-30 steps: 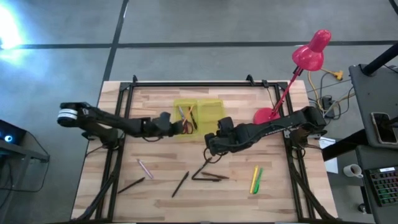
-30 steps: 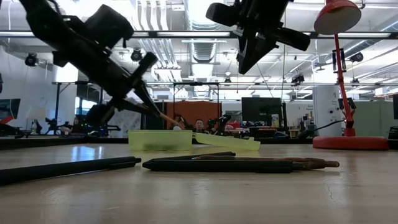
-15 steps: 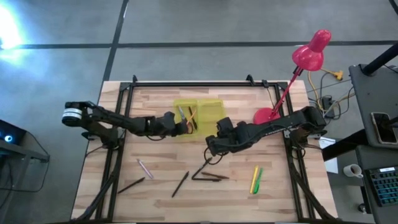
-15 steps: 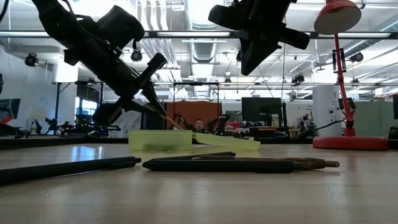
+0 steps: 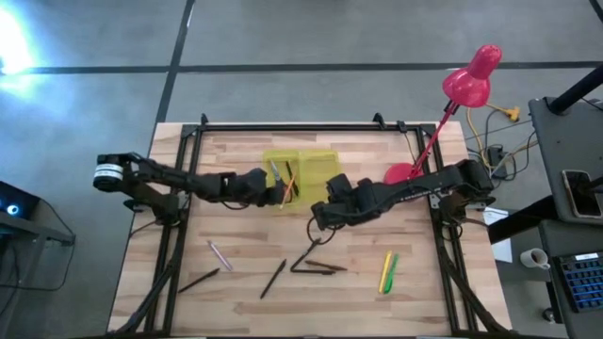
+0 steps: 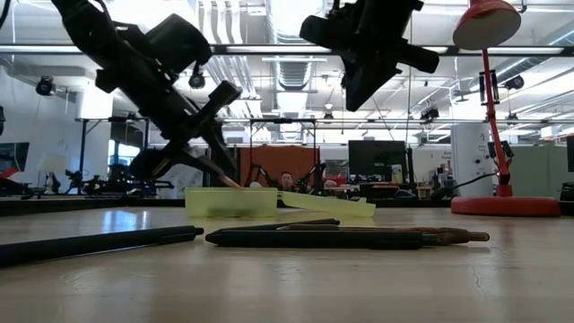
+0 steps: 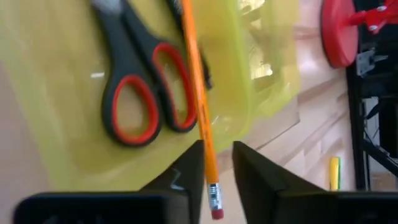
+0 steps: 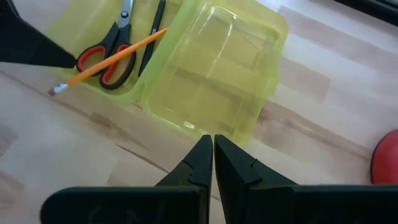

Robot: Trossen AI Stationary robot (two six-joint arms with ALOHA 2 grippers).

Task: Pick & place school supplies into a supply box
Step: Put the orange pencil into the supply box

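The yellow-green supply box [image 5: 301, 179] lies open, tray on the left and lid [image 8: 217, 74] flat to the right. In the tray lie red-handled scissors [image 7: 140, 93] and a dark pen [image 8: 152, 37]. My left gripper [image 7: 217, 149] is at the tray's near-left corner, opening around an orange pencil [image 8: 118, 53]. My right gripper [image 8: 213, 140] hangs shut and empty above the table just near of the lid. A pink pen [image 5: 220, 254], several dark pens [image 5: 316, 262] and the yellow and green markers [image 5: 386, 271] lie on the table. My left gripper is letting go of the orange pencil between its two fingers near the eraser end [image 7: 209, 168], coming in from the table's left and slanting down. The eraser [image 8: 53, 90] sticks out behind the fingers, outside the box. The pencil slopes down over the tray, with its tip [image 8: 163, 31] inside.
The pink lamp's round base [image 5: 403, 175] stands right of the lid, and its stem leans over the far right corner. Black frame rails run along the table's left, right and far edges. Bare wood lies between the box and the loose pens.
My left gripper has moved a little toward the box and down. The pencil's tip, which pointed above the tray, has dropped behind the tray's wall.
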